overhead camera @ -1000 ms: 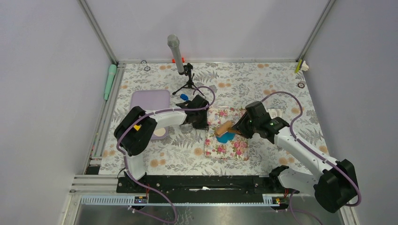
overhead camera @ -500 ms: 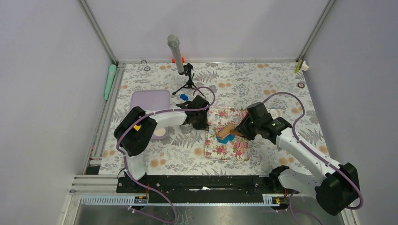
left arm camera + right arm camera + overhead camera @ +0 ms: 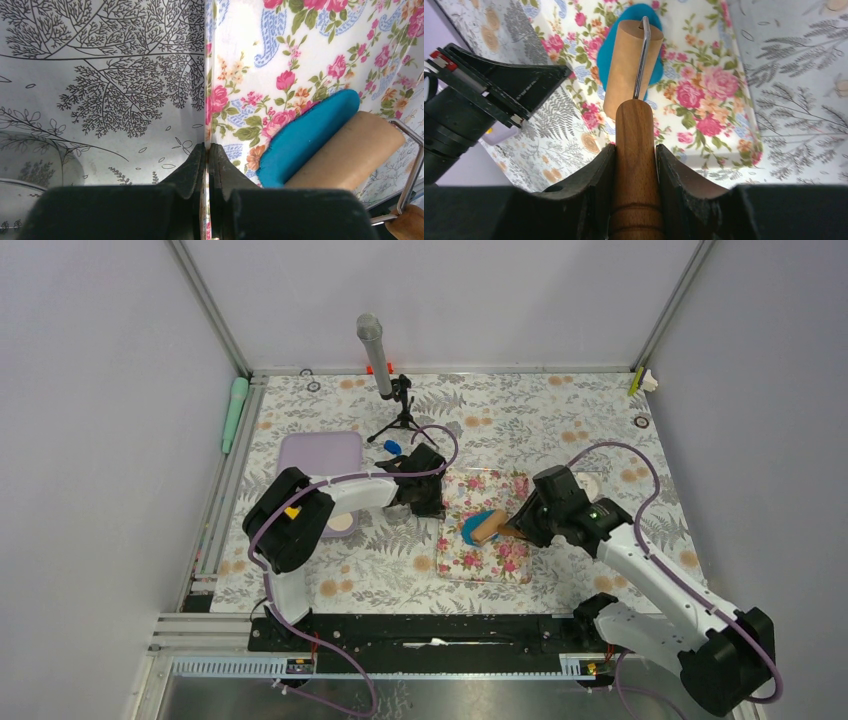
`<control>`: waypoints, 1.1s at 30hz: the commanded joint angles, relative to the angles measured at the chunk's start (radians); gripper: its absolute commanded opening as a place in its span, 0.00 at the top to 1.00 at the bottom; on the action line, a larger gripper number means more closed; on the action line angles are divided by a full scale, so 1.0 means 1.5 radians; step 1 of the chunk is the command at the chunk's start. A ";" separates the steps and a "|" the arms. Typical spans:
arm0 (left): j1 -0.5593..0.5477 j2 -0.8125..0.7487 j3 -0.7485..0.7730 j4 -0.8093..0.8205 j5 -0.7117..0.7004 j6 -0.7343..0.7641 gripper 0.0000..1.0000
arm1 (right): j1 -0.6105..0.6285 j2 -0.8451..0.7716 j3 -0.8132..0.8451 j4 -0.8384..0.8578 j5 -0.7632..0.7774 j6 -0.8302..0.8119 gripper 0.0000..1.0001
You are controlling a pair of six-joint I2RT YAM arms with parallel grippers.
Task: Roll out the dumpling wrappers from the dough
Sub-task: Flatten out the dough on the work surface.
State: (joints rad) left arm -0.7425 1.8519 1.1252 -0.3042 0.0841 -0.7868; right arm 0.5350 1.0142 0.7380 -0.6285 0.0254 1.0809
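The dough [image 3: 469, 526] is a flattened bright blue sheet on the floral pink mat [image 3: 508, 558]. A wooden roller's drum [image 3: 489, 529] lies across the dough's right part. My right gripper [image 3: 520, 528] is shut on the roller's handle [image 3: 634, 130], with the drum [image 3: 629, 55] ahead over the dough [image 3: 629, 11]. My left gripper [image 3: 206, 147] is shut on the mat's left edge [image 3: 206, 75], pinning it. The left wrist view shows the dough [image 3: 305, 135] beside the drum [image 3: 350, 155]. Dumpling wrappers are out of view.
A lilac tray [image 3: 320, 458] lies left of the mat, with a small blue item [image 3: 392, 446] by it. A microphone on a tripod [image 3: 385, 375] stands behind. A green tool [image 3: 235, 412] rests on the left rail.
The right arm has drawn the roller back toward the near right across the dough, uncovering more blue on the drum's far-left side. The left gripper has stayed on the mat's edge.
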 commanded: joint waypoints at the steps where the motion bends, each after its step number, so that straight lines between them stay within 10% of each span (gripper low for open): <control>1: 0.005 -0.017 -0.006 -0.005 -0.009 0.004 1.00 | 0.002 0.015 -0.023 -0.186 0.055 -0.038 1.00; 12: 0.004 -0.037 -0.008 -0.017 -0.028 0.015 1.00 | 0.002 0.154 -0.075 -0.054 0.050 -0.039 1.00; 33: 0.006 -0.049 -0.017 -0.010 -0.043 -0.013 1.00 | 0.009 0.131 0.108 -0.285 0.065 -0.028 1.00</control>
State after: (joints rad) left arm -0.7467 1.8336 1.1023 -0.3012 0.0830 -0.8131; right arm 0.5392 1.1202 0.8623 -0.7582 0.0265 1.0672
